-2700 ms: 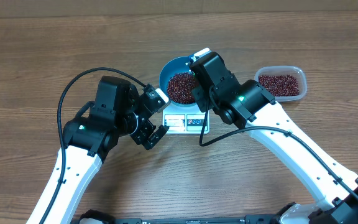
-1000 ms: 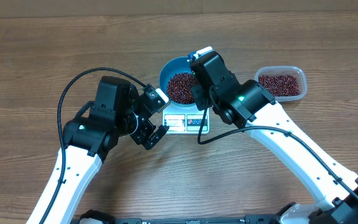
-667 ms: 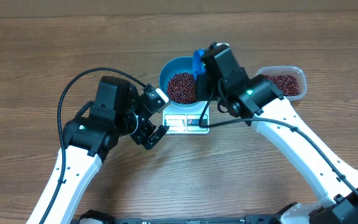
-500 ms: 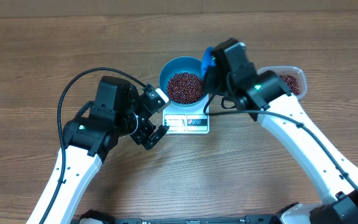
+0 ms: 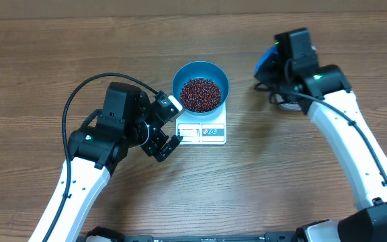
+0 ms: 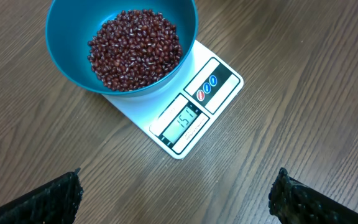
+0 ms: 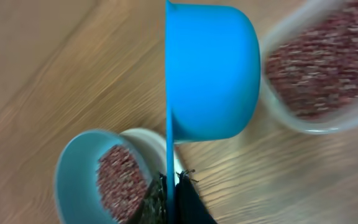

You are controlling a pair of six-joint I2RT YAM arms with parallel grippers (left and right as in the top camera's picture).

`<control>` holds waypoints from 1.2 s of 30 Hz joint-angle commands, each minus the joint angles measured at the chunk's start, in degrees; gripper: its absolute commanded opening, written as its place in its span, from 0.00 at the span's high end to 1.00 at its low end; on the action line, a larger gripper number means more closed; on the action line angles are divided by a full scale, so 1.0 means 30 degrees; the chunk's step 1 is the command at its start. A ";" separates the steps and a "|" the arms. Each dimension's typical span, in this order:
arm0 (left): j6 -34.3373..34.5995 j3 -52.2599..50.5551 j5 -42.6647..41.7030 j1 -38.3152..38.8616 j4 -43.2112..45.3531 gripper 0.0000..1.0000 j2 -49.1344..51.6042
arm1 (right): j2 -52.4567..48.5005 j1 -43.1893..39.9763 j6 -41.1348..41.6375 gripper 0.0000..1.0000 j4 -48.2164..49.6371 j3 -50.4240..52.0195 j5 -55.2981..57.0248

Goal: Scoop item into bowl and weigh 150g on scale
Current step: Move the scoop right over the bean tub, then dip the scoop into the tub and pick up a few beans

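A round teal-blue bowl (image 5: 215, 72) stands upright on a small white square scale (image 5: 203, 132) near the middle of the tabletop (image 5: 59, 54), somewhat closer to its far edge than to its near one. The bowl is about as wide as the scale and covers its platform, leaving only the front strip bare; that strip faces the near edge and carries a lit display, its digits too small to read surely, beside red and blue round buttons. Inside the bowl a loose heap of tiny oval dark red-brown beans (image 5: 200, 95) hides the bottom, the smooth upper wall showing around them

Teal bowl (image 5: 215, 71), red-brown beans (image 5: 200, 94), white scale (image 5: 201, 132), blue scoop (image 7: 213, 71)
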State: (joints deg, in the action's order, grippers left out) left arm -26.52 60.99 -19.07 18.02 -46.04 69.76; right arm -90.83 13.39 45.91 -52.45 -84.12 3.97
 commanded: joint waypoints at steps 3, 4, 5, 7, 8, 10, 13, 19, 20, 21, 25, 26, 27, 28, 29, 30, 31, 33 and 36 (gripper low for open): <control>0.0277 -0.0175 0.0015 0.0124 -0.0015 0.01 -0.0036 | 0.0051 -0.1821 -0.0117 0.96 -0.1042 -0.0583 -0.0109; 0.0277 -0.0175 0.0015 0.0124 -0.0015 0.00 -0.0036 | 0.0051 -0.1960 -0.0474 0.96 -0.1151 -0.0583 -0.0102; 0.0277 -0.0175 0.0015 0.0124 -0.0015 0.00 -0.0036 | 0.0051 -0.2033 -0.0823 0.96 -0.1224 -0.0583 -0.0095; 0.0277 -0.0175 0.0015 0.0124 -0.0015 0.01 -0.0036 | 0.0051 -0.2120 -0.0969 0.96 -0.1399 -0.0583 -0.0015; 0.0277 -0.0175 0.0015 0.0124 -0.0015 0.01 -0.0036 | 0.0051 -0.2135 -0.0969 0.96 -0.1472 -0.0583 0.0109; 0.0277 -0.0175 0.0015 0.0124 -0.0015 0.00 -0.0036 | 0.0051 -0.2127 -0.0976 0.96 -0.1654 -0.0583 0.0838; 0.0277 -0.0175 0.0015 0.0124 -0.0015 0.00 -0.0036 | 0.0051 -0.2127 -0.1348 0.96 -0.1953 -0.0583 0.1909; 0.0277 -0.0175 0.0015 0.0124 -0.0015 0.01 -0.0036 | 0.0051 -0.2127 -0.1836 0.96 -0.2761 -0.0583 0.3177; 0.0277 -0.0175 0.0015 0.0124 -0.0015 0.00 -0.0036 | 0.0051 -0.2127 -0.1996 0.96 -0.2958 -0.0583 0.3366; 0.0277 -0.0175 0.0015 0.0124 -0.0015 0.00 -0.0036 | 0.0051 -0.2127 -0.2295 0.96 -0.3096 -0.0583 0.3468; 0.0277 -0.0175 0.0015 0.0124 -0.0015 0.00 -0.0036 | 0.0051 -0.2106 -0.5632 0.96 -0.3446 -0.0583 0.3453; 0.0277 -0.0175 0.0015 0.0124 -0.0015 0.00 -0.0036 | 0.0051 -0.2084 -0.6557 0.96 -0.3592 -0.0583 0.3475; 0.0277 -0.0175 0.0015 0.0124 -0.0015 0.00 -0.0036 | 0.0051 -0.2084 -0.7475 0.96 -0.3803 -0.0583 0.3555; 0.0277 -0.0175 0.0015 0.0124 -0.0015 0.00 -0.0036 | 0.0051 -0.2091 -0.7934 0.96 -0.3942 -0.0583 0.3694; 0.0277 -0.0175 0.0015 0.0124 -0.0015 0.00 -0.0036 | 0.0051 -0.2084 -0.8116 0.96 -0.4095 -0.0583 0.4036; 0.0277 -0.0175 0.0015 0.0124 -0.0015 0.00 -0.0036 | 0.0051 -0.2084 -0.8488 0.96 -0.4255 -0.0583 0.4459; 0.0277 -0.0175 0.0015 0.0124 -0.0015 0.01 -0.0036 | 0.0051 -0.2084 -0.8925 0.96 -0.4728 -0.0583 0.5748; 0.0277 -0.0175 0.0015 0.0124 -0.0015 0.00 -0.0036 | 0.0051 -0.2084 -0.8918 0.96 -0.5253 -0.0583 0.7023; 0.0277 -0.0175 0.0015 0.0124 -0.0015 0.00 -0.0036 | 0.0051 -0.2084 -0.8925 0.96 -0.5632 -0.0583 0.8007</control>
State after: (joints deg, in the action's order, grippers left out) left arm -26.52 60.99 -19.07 18.02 -46.04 69.76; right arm -90.83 6.96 21.56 -68.97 -84.12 20.91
